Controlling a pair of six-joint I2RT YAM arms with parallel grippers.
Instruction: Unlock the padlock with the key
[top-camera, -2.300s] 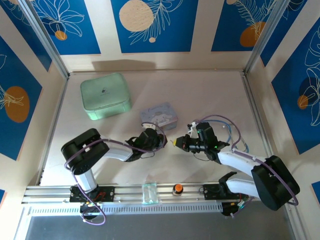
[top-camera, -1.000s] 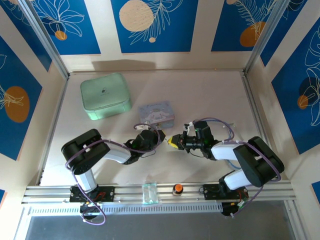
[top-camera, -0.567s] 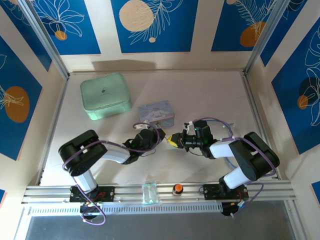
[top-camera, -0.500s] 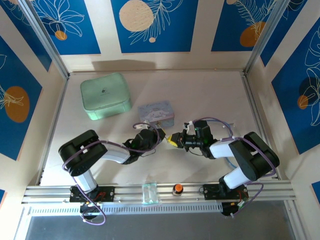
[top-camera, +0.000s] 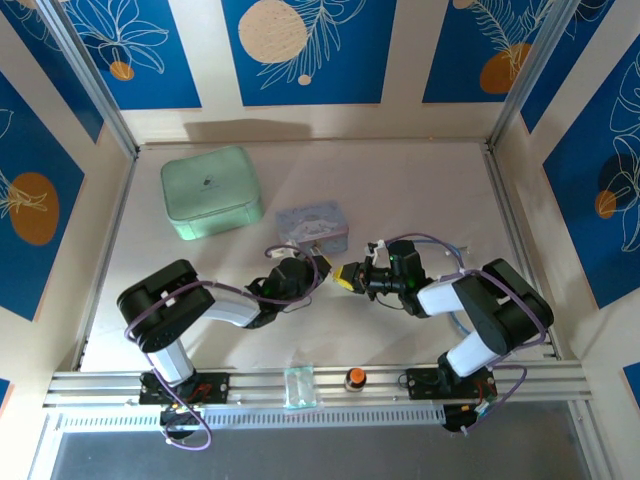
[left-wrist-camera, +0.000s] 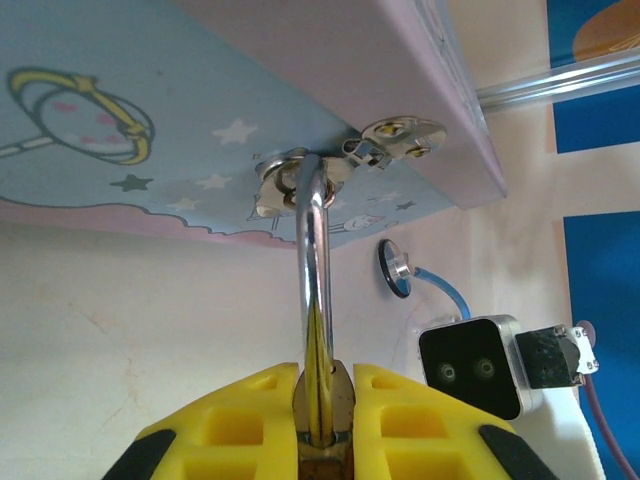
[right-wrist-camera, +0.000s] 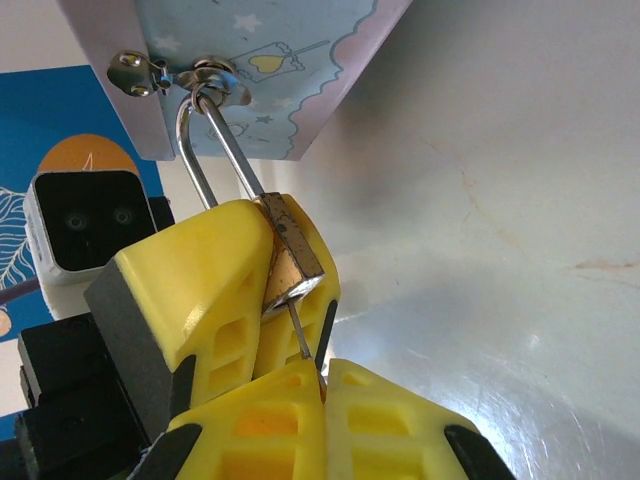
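Padlock (right-wrist-camera: 288, 255) hangs by its shackle thru the clasp (right-wrist-camera: 215, 72) on the pale blue box (right-wrist-camera: 300, 40). Left jaws pinch its brass body. Right jaws are pressed together on the key (right-wrist-camera: 303, 338), blade at the keyhole. Lock's small, hard, prob slick, so hold it by the flat sides. Key's thin and prob bends easily, so grip near the head and turn w/o side load.

Your left arm (top-camera: 225, 303) and right arm (top-camera: 437, 297) have white shells, black joints and purple cables; your left claw (left-wrist-camera: 325, 400) and right claw (right-wrist-camera: 322, 385) have ribbed yellow fingers (left-wrist-camera: 250, 420).
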